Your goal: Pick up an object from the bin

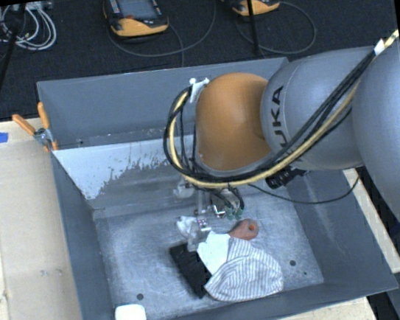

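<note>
While bin (126, 263) held striped cloth (247, 275), black pouch (188, 267), white block (130, 316) | jaws above pouch, opening could not be told.

Grey KUKA arm (328, 121), orange cover (230, 120), black-yellow cables (175, 144)
</note>
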Motion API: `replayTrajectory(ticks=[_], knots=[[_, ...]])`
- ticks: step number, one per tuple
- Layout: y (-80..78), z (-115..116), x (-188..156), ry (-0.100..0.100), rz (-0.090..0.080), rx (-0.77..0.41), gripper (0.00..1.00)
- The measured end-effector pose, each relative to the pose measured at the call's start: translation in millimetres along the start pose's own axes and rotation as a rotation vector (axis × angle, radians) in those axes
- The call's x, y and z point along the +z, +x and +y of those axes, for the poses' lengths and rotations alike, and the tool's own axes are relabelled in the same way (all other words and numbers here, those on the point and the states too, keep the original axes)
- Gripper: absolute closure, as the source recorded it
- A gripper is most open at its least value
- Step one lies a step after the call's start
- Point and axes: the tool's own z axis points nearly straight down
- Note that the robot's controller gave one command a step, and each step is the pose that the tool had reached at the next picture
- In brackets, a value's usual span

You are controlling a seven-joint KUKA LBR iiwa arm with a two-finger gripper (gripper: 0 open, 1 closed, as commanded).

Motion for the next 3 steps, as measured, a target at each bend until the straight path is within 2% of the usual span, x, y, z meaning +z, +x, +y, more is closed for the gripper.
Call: replayTrajectory(ticks=[1, 2, 3], knots=[[-1.7, 0, -5, -0.001, -0.008, 0.002, 0.00], [23.3, -9, 65, -0.010, -0.015, 0.086, 1.00], [23.3, -9, 65, -0.010, -0.015, 0.087, 1.00]])
